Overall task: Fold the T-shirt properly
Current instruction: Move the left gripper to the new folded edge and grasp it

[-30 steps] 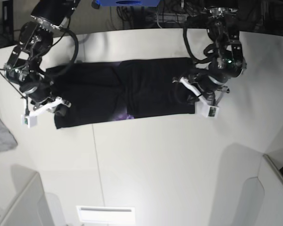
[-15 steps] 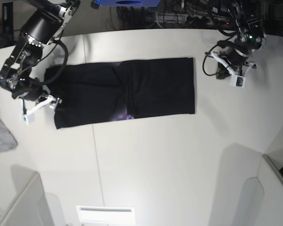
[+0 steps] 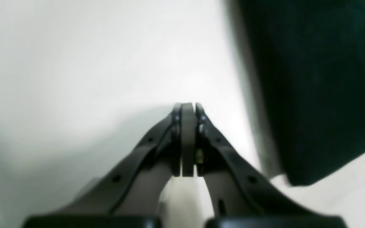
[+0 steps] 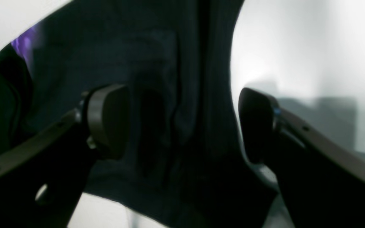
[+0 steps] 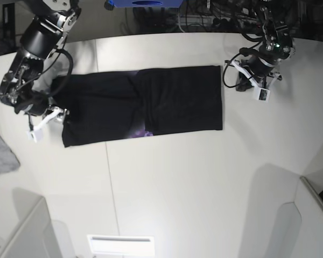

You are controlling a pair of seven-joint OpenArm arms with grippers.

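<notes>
Straddling the hem with its pads spread wide, the right tool (image 4: 182, 123) grasps nothing; the left tool (image 3: 187, 109) sits clenched, empty, beside the T-shirt (image 5: 145, 105), lying as a folded band on the counter (image 5: 204, 183). A shallow pinch could catch 1 layer, dragging the fold askew.

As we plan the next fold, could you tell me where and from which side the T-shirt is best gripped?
Probably at the short ends of the T-shirt: it lies flat as a long band. The open right gripper already straddles its end edge; the shut left gripper sits off the other end, so come in from outside.
</notes>
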